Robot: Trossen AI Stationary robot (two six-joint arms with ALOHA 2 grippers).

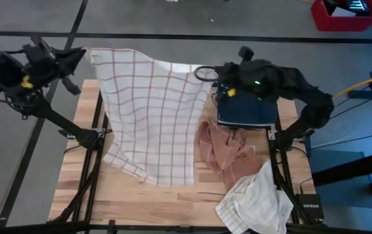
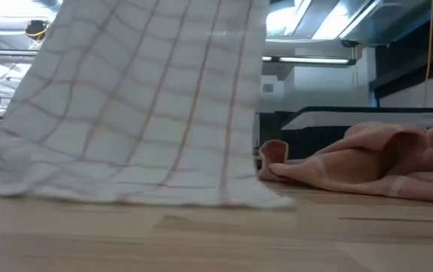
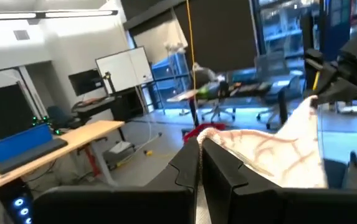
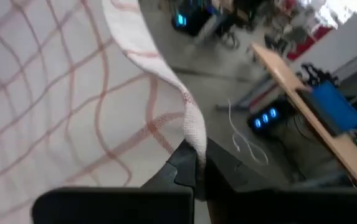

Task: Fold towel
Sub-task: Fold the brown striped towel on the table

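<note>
A white towel with red checks hangs spread between my two grippers above the table. Its lower edge lies on the wooden tabletop. My left gripper is shut on the towel's far left corner, above the table's far left corner. My right gripper is shut on the towel's far right corner, near the middle of the far edge. The towel fills about the left half of the right wrist view and shows in the left wrist view. My left gripper pinches the towel's far left corner between its two fingers, coming at it about level from the table's left. The cloth runs from there toward the other arm, lifted clear here. My right gripper pinches the hemmed edge at the towel's far right corner between its two fingers, slanting a little downward from the table's right. The towel hangs below and away from the fingers, its lower part on the table.
A pink towel lies crumpled right of the checked one. A white crumpled cloth sits at the near right corner. A dark blue block stands under the right arm. Bare wood shows along the near edge.
</note>
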